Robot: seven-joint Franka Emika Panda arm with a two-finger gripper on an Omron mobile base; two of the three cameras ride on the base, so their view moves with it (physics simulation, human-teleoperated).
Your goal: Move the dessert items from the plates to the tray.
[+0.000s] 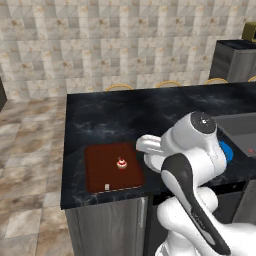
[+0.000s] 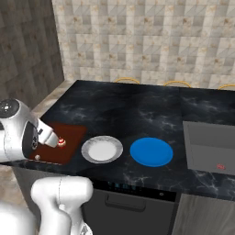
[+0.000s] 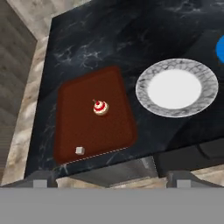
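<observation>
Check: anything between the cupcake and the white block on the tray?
Nothing. In the hand view, only bare tray floor lies between the cupcake and the white block.

- Left base view looks forward and down from behind the arm, over the dark counter [image 1: 125,107].
- Right base view faces the same counter from the other side.
- Hand view looks steeply down, nearer; all three share the tray [image 3: 74,127] at the counter's front edge.

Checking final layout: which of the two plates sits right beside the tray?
The grey-white plate sits beside the tray; the blue plate lies beyond it, farther from the tray.
</observation>
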